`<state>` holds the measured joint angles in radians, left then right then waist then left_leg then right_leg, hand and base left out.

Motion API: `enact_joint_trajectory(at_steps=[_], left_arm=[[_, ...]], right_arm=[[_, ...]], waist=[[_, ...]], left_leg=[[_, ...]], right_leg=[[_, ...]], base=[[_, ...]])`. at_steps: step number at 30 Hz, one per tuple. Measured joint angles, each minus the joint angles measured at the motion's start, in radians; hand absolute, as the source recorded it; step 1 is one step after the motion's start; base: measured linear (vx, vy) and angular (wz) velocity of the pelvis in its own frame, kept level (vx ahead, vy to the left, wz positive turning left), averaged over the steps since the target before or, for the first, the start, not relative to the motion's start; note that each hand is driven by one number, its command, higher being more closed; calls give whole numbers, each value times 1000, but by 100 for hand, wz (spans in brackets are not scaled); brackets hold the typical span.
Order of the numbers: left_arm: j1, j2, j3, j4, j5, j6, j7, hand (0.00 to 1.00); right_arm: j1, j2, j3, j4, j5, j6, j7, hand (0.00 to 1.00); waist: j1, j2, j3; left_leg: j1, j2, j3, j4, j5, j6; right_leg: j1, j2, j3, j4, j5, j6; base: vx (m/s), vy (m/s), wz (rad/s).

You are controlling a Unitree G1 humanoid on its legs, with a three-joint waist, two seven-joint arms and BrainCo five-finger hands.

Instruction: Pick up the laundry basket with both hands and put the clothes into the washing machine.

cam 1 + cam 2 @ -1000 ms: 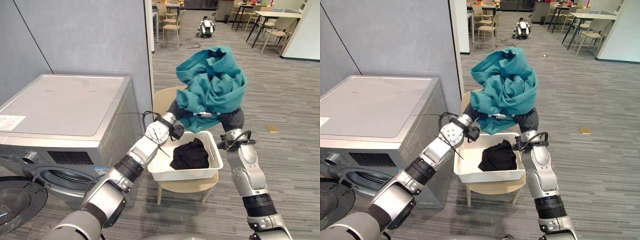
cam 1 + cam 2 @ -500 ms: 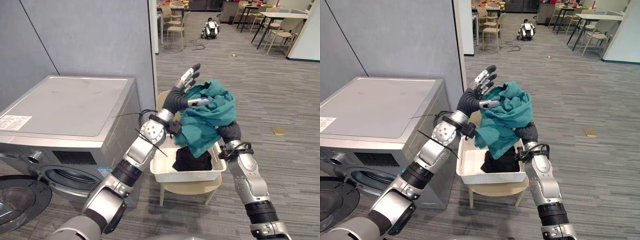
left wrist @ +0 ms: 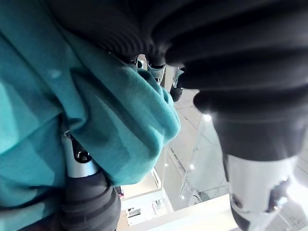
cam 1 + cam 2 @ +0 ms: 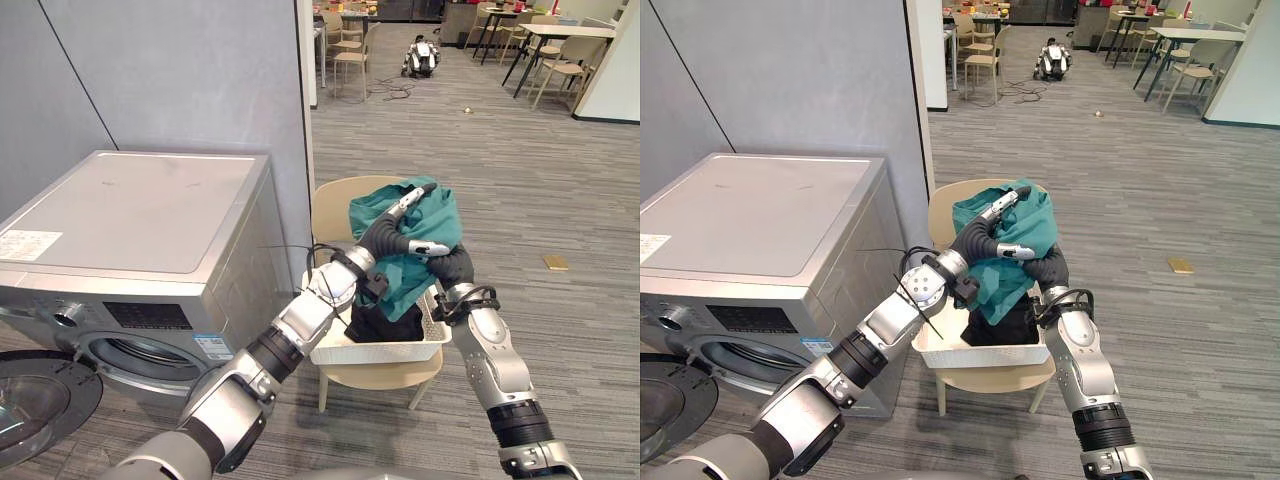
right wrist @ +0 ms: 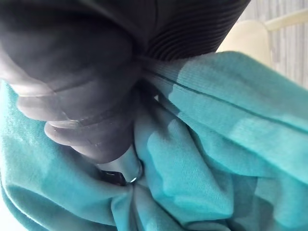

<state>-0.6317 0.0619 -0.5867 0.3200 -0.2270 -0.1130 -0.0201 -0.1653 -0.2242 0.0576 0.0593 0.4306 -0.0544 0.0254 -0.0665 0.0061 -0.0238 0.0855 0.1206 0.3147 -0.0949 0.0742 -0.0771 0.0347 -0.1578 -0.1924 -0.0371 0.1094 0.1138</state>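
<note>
A white laundry basket [image 4: 378,351] sits on a cream chair [image 4: 335,200] right of the grey washing machine [image 4: 130,215]. The machine's round door [image 4: 38,398] hangs open at the lower left. A teal garment [image 4: 442,213] is held up over a black garment [image 4: 385,326] in the basket. My left hand [image 4: 393,224] lies across the teal heap with fingers [image 4: 416,194] straight and thumb stretched out; cloth drapes over one finger [image 3: 79,163] in the left wrist view. My right hand [image 4: 457,267] is sunk into the teal cloth at the basket's right side, its fingers hidden.
A grey partition wall [image 4: 180,70] stands behind the machine. A small yellowish object [image 4: 546,262] lies on the floor to the right. Chairs, tables and a small machine [image 4: 420,55] stand far back.
The teal garment has come down closer to the basket. Both hands have dropped with it, the left one from fingers pointing up to lying over the cloth.
</note>
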Motion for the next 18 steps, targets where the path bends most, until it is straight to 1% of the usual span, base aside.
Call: enact_joint_trajectory(at_steps=[1, 3, 4, 5, 9, 11, 14, 18], left_arm=[[-3, 0, 0, 6, 24, 0, 0, 0], [-17, -1, 0, 22, 146, 1, 3, 0], [-22, -1, 0, 30, 172, 1, 3, 0], [-27, -1, 2, 41, 225, 1, 9, 0], [-27, -2, 12, 66, 328, 1, 43, 0], [-27, 1, 29, 79, 339, 2, 47, 0], [-27, 4, 123, 71, 339, 18, 52, 0], [-22, 63, 276, -8, 333, 21, 89, 0]], right_arm=[[0, 0, 0, 0, 0, 0, 0, 100], [-1, 1, 0, 0, -1, 0, 1, 100], [-2, 1, 0, 0, -1, 0, 1, 100], [-4, 3, 0, -1, -1, 0, 2, 100], [-4, 3, 0, -6, -1, 0, 8, 100], [-4, 3, -2, -10, -1, 0, 20, 100], [-4, 3, -13, -32, -2, 0, 22, 100], [-3, 6, -72, -87, -10, -5, 23, 100]], waist=[[0, -1, -1], [0, -4, -2], [0, -4, -2], [-1, -4, -2], [-2, -4, -2], [-3, -4, -2], [-3, -4, -2], [-2, -3, -1]], left_leg=[[0, 0, 0, 0, 0, 0], [0, 0, 2, 0, 0, 0], [0, 0, 2, 0, 0, 0], [0, 0, 3, 0, 0, 0], [0, 1, 6, 0, 0, 0], [0, 2, 8, 0, 0, 0], [0, 2, 10, 0, 0, 0], [0, 1, 10, 0, 0, 0]], right_leg=[[0, 0, 0, 0, 0, 0], [-1, 1, 1, 0, 1, -1], [-2, 1, 2, 0, 1, -1], [-2, 1, 3, 0, 1, -1], [-4, 3, 6, -1, 1, -2], [-5, 3, 7, -1, 2, -2], [-6, 4, 9, -2, 2, -3], [-5, 5, 6, -1, 2, -2]], base=[[0, 0, 0], [0, 0, 0], [0, 0, 0], [0, 0, 0], [0, 0, -1], [0, 0, -2], [0, 0, 0], [0, 0, 0]])
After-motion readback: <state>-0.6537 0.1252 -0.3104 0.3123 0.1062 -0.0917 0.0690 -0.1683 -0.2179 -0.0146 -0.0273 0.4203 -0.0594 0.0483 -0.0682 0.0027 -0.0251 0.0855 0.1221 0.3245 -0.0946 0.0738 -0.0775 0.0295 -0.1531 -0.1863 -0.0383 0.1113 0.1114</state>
